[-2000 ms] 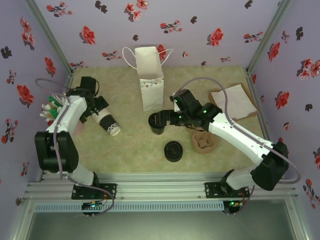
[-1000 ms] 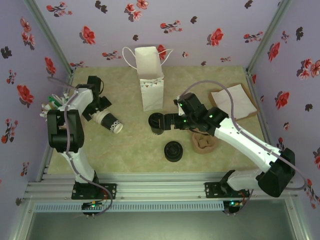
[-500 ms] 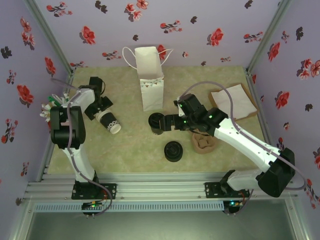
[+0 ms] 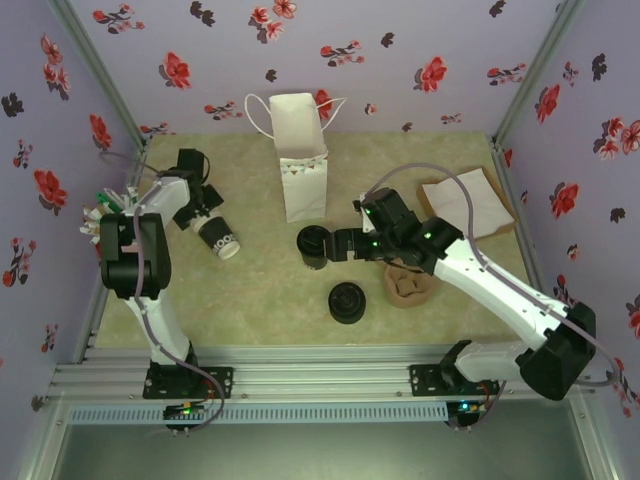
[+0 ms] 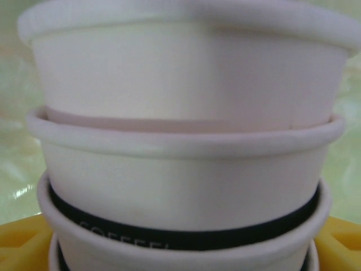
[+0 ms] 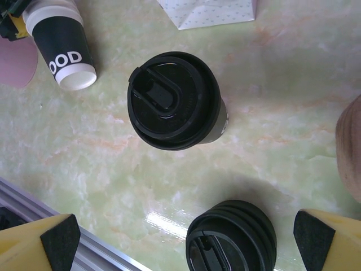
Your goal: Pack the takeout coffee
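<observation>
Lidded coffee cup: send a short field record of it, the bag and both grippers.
coffee cup: upright, lid on, outside the bag
paper bag: standing upright behind the cup
right gripper: open, beside the cup, not around it
left gripper: straddling the tipped cup stack; grip unclear
loose lids: stacked in front of the cup

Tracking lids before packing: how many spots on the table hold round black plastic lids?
2. One tops the upright paper takeout coffee cup beside the white paper bag; a stack of loose black lids lies nearer the arm bases. How many the stack holds is unclear.
</observation>
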Robot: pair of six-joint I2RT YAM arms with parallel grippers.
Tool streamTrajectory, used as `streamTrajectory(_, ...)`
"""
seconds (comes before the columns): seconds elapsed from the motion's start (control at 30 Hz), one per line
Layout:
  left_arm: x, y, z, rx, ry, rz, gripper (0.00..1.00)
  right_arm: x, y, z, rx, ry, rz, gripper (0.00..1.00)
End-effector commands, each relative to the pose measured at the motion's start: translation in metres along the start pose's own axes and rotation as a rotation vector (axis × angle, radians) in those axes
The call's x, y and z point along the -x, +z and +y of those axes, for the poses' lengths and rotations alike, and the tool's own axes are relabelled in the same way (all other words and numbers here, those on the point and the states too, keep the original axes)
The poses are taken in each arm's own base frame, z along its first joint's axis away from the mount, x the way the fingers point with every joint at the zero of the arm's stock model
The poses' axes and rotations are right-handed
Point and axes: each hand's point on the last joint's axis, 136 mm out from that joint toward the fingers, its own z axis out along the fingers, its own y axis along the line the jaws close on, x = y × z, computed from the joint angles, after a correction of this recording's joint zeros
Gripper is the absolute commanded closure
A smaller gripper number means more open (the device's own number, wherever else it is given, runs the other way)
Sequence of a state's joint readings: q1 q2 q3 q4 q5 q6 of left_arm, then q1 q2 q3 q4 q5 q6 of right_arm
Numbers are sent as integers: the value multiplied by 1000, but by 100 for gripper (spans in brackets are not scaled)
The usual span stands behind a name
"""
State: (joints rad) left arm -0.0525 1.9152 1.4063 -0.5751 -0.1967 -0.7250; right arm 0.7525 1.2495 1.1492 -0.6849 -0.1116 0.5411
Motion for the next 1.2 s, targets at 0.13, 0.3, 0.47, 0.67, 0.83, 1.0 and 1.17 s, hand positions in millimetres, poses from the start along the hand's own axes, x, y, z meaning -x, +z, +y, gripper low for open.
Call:
streamTrajectory(0.13, 86, -50, -20, -59, -3, -395, 20, -4, -14, -16, -35, -4, -70, 1)
streamTrajectory(0.3, 121, -69, -23, -48, 2, -616, 20, -8, -16, -22, -39, 9, -96, 1)
streamTrajectory(0.47, 135, -76, -25, -21, 43, -837, 19, -10, -18, -26, -38, 13, -117, 1)
streamTrajectory(0.67, 137, -74, -27, 14, 71, -997, 20, -10, -17, -28, -44, 16, -121, 1)
streamTrajectory(0.83, 132, -76, -28, 23, 81, -1102, 21, -9, -17, -29, -45, 23, -123, 1)
streamTrajectory(1.0, 127, -69, -25, 47, 82, -1139, 18, -9, -16, -29, -43, 26, -123, 1)
streamTrajectory(1.17, 124, -60, -27, 53, 92, -1094, 17, -7, -16, -28, -39, 27, -126, 1)
